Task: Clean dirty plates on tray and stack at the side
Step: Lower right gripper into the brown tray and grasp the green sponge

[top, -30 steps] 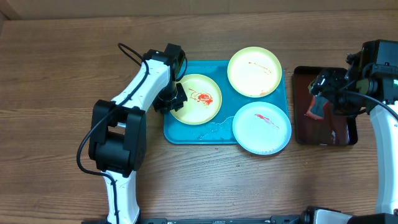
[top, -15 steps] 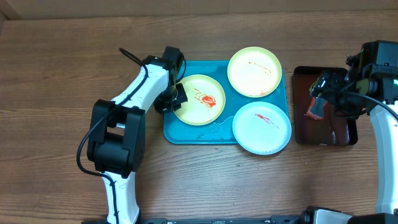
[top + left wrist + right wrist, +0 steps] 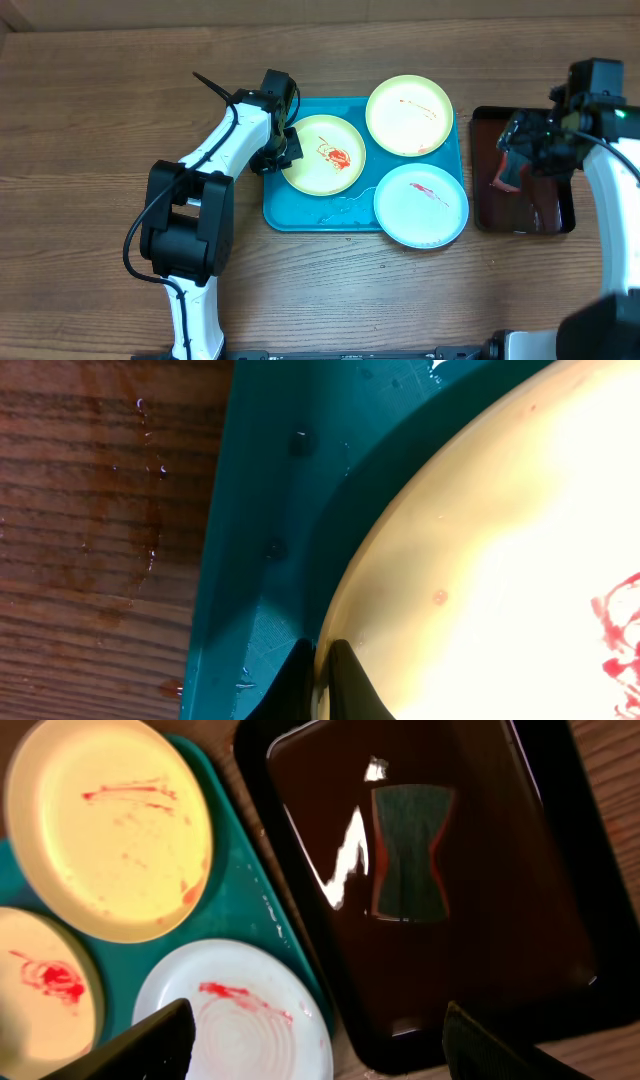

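The turquoise tray (image 3: pixel 290 212) holds three plates. My left gripper (image 3: pixel 283 148) is shut on the left rim of a cream plate with a red smear (image 3: pixel 322 153); the left wrist view shows its fingers (image 3: pixel 320 660) pinching that rim (image 3: pixel 480 560) over the tray (image 3: pixel 260 510). A second cream plate (image 3: pixel 408 115) lies at the tray's back right and a white plate with a red smear (image 3: pixel 421 205) at its front right. My right gripper (image 3: pixel 520 150) is open and empty above the dark tray; the right wrist view shows its spread fingers (image 3: pixel 318 1050).
A dark red-brown tray with a black rim (image 3: pixel 560 215) stands right of the turquoise tray. A dark hourglass-shaped sponge with red edges (image 3: pixel 412 850) lies in it (image 3: pixel 480 950). Water droplets (image 3: pixel 150 460) wet the wooden table left of the tray.
My left gripper has shifted the held cream plate a little toward the back right of the tray. The right arm has turned slightly above the dark tray.
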{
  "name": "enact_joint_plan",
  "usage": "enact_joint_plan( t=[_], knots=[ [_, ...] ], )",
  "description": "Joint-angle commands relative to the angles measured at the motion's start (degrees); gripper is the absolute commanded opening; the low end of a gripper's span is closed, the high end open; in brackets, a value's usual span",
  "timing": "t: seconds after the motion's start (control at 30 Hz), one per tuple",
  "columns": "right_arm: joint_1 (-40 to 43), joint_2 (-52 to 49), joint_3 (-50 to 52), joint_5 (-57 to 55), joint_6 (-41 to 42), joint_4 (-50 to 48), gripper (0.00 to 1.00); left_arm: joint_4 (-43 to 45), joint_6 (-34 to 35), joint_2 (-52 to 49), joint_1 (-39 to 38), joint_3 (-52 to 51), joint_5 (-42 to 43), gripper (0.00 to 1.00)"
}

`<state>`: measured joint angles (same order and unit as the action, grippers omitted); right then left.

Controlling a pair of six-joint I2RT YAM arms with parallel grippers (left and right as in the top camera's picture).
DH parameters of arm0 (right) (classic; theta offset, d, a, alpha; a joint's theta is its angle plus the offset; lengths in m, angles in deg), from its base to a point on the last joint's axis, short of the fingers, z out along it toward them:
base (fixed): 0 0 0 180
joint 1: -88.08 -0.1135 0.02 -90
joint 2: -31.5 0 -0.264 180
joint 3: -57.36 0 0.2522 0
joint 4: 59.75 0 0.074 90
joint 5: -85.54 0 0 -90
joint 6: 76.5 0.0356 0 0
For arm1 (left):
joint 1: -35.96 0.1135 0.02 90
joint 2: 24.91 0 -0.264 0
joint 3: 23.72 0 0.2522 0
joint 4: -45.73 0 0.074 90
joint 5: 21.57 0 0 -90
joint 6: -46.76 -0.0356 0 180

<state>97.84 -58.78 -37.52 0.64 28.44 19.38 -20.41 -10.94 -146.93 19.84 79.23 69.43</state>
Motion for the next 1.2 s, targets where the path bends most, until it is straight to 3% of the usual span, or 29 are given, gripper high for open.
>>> enact_joint_plan(
  t=[0.0,0.23,0.53,1.1,1.17],
  knots=[
    [0.39,-3.63,0.57,-0.83,-0.09,-1.51,0.78,-0.90,-2.08,-0.76,-0.04,-0.85,-2.34,0.04],
    [0.39,-11.91,0.57,-5.09,0.17,-4.42,0.60,-0.87,-5.88,-0.76,-0.04,-0.85,-0.11,0.04],
    [0.39,-16.39,1.16,-11.39,1.38,-5.95,0.56,1.11,-7.02,-0.76,-0.04,-0.85,0.00,0.04],
    [0.39,-16.59,12.66,-11.45,1.42,-22.62,0.45,1.49,-7.04,-0.76,-0.04,-0.85,-0.09,0.04],
    [0.39,-16.59,13.60,-11.02,1.60,-24.46,0.40,1.53,-7.04,-0.76,-0.02,-0.85,-0.76,0.04]
  ],
)
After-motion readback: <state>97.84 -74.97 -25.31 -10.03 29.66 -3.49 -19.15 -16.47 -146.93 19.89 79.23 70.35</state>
